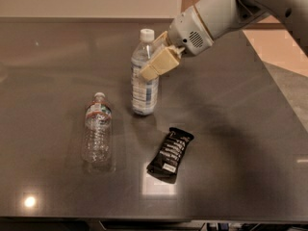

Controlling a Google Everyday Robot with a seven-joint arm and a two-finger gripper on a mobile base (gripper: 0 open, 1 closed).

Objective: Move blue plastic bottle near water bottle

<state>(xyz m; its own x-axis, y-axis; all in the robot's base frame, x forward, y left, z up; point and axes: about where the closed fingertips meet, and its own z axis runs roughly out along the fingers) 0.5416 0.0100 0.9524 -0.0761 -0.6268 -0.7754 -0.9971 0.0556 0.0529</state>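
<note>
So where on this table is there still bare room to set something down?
Bare tabletop lies left of the water bottle, along the far edge behind it, and widely to the right of the black snack bar. The middle is crowded: the gripper holds the blue plastic bottle upright there, close to both.
</note>
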